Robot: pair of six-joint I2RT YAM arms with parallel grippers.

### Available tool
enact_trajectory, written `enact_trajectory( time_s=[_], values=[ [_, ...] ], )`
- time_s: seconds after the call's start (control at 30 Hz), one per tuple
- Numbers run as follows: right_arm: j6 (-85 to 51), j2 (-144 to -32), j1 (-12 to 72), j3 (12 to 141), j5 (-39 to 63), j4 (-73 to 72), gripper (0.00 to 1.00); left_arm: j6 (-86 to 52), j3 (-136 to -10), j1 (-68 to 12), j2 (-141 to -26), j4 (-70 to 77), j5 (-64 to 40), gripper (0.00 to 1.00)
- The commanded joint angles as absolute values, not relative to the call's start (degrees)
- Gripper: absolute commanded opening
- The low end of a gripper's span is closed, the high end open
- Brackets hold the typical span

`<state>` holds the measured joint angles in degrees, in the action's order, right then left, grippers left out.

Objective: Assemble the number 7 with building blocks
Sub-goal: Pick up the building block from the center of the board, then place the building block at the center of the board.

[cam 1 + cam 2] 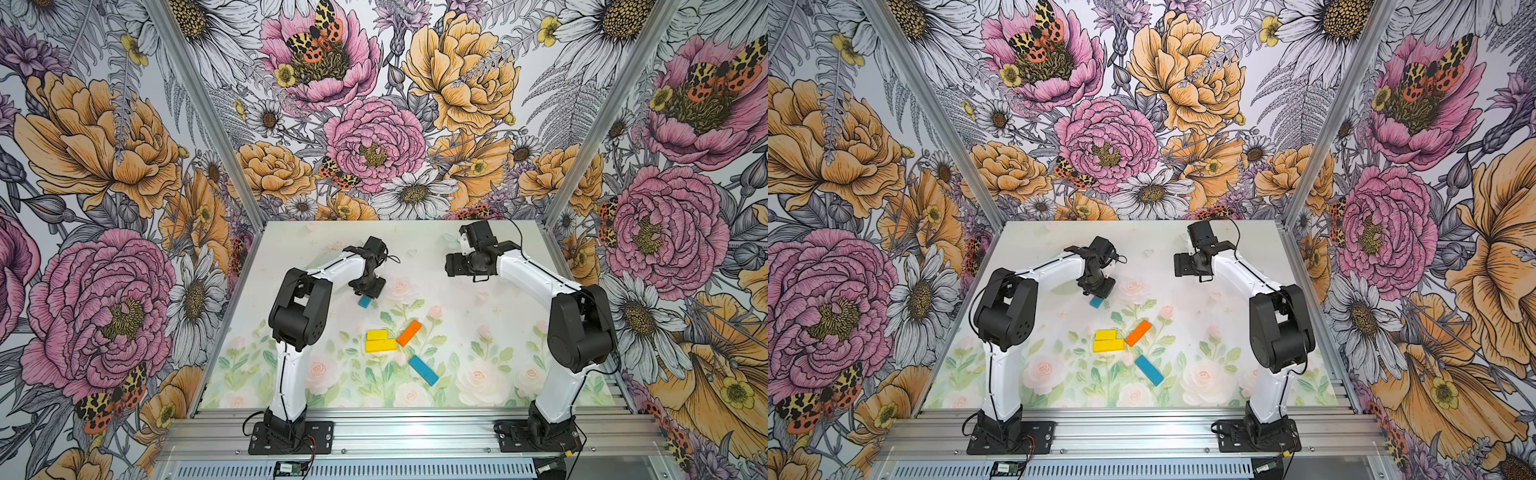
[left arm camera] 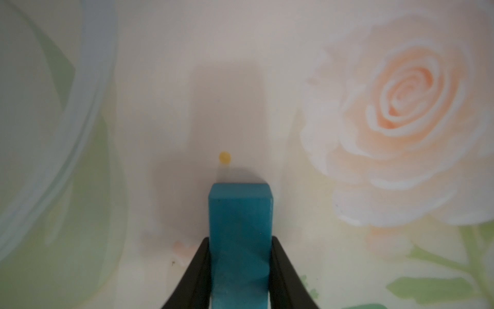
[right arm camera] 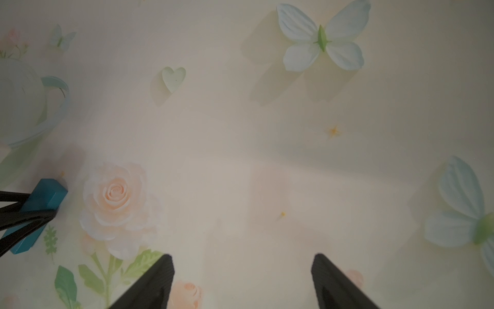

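My left gripper [image 1: 368, 292] [image 2: 240, 239] is shut on a blue block [image 1: 364, 302] [image 2: 240, 230], gripping its two long sides low over the mat. The right wrist view shows this block [image 3: 49, 196] tilted in the left fingers [image 3: 24, 214]. Two yellow blocks, a shorter one [image 1: 376, 334] and a longer one [image 1: 380, 345], lie side by side mid-table. An orange block [image 1: 409, 333] lies slanted, touching their right end. A second blue block [image 1: 423, 370] lies slanted nearer the front. No number 7 shows. My right gripper [image 1: 453, 264] [image 3: 242, 257] hovers open and empty at the back right.
A floral mat [image 1: 478, 332] covers the table, with flowered walls on three sides. An aluminium rail [image 1: 415, 432] carrying both arm bases runs along the front edge. The left arm's elbow [image 1: 299, 307] stands left of the blocks and the right arm's elbow [image 1: 579, 328] to their right.
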<state>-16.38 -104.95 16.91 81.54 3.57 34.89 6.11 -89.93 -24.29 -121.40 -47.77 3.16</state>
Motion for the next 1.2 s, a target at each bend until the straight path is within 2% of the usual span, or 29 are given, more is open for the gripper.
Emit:
enact_trajectory(
  time_s=[0.0, 0.4, 0.73, 0.9, 1.17],
  values=[
    [-18.4, -103.1, 16.8, 82.3, 5.0, 35.4, 0.83, 9.4, -91.9, -23.2, -123.2, -49.1, 1.5, 0.11],
    [-19.9, -103.1, 17.7, 83.4, 6.2, 35.5, 0.84, 9.4, -96.4, -22.8, -124.9, -50.1, 0.3, 0.13],
    [-20.4, -101.6, 17.7, 82.6, 5.7, 35.7, 0.91, 12.2, -103.9, -22.5, -129.8, -53.9, -0.2, 0.16],
    [-20.5, -100.7, 17.8, 82.2, 5.7, 35.6, 0.99, 12.2, -107.5, -22.3, -131.9, -54.4, -1.1, 0.17],
    [-20.4, -99.9, 18.0, 81.2, 4.4, 35.7, 0.99, 11.9, -109.9, -22.2, -133.4, -55.6, -1.9, 0.19]
  ],
)
